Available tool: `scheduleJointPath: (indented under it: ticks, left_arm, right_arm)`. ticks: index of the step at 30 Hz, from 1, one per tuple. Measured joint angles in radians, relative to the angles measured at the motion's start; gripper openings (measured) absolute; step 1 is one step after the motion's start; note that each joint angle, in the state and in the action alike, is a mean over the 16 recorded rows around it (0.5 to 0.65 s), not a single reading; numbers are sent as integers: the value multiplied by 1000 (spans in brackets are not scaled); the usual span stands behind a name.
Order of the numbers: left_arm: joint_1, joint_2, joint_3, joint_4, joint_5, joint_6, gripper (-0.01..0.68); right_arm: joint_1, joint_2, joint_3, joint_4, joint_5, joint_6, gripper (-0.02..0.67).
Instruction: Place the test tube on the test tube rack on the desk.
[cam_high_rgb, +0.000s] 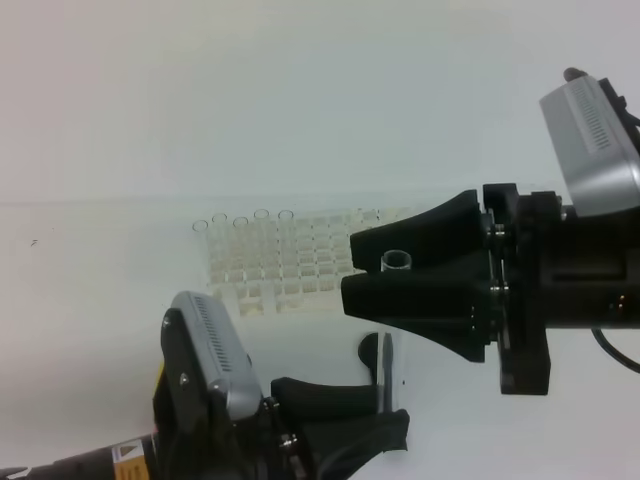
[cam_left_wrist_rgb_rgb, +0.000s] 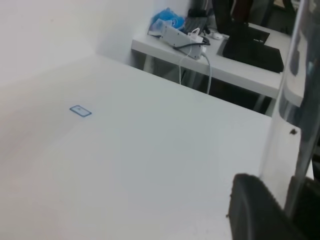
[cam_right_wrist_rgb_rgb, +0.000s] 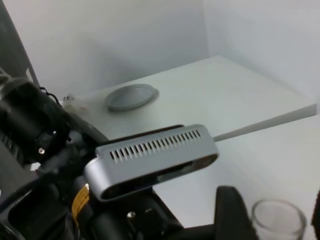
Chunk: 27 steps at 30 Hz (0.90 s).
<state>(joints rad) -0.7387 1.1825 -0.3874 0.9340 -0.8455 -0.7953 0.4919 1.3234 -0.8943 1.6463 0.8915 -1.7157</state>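
A clear test tube stands upright over the white desk, and my left gripper is shut on its lower part. The left wrist view shows the tube rising past a black finger. My right gripper is open, one black finger above the tube's open rim and one below it, not touching. From the right wrist, the rim sits beside a finger. The white test tube rack lies behind, left of the right gripper, with several clear tubes in its back row.
A dark rounded piece shows just left of the held tube. The left wrist camera housing fills the middle of the right wrist view. A small blue label lies on the desk. Beyond it, a side table holds a power strip.
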Motion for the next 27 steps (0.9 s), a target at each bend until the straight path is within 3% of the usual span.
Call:
scheduleJointPath:
  ticks: [15, 19, 27]
  left_arm:
    - [0, 5, 0, -5, -15, -16, 47]
    - [1, 5, 0, -3, -16, -47, 128]
    - [1, 5, 0, 13, -8, -156, 366]
  right_arm:
    - [6, 0, -1, 6, 13, -5, 126]
    - [6, 0, -1, 6, 11, -6, 119]
    - [6, 0, -1, 6, -5, -12, 119]
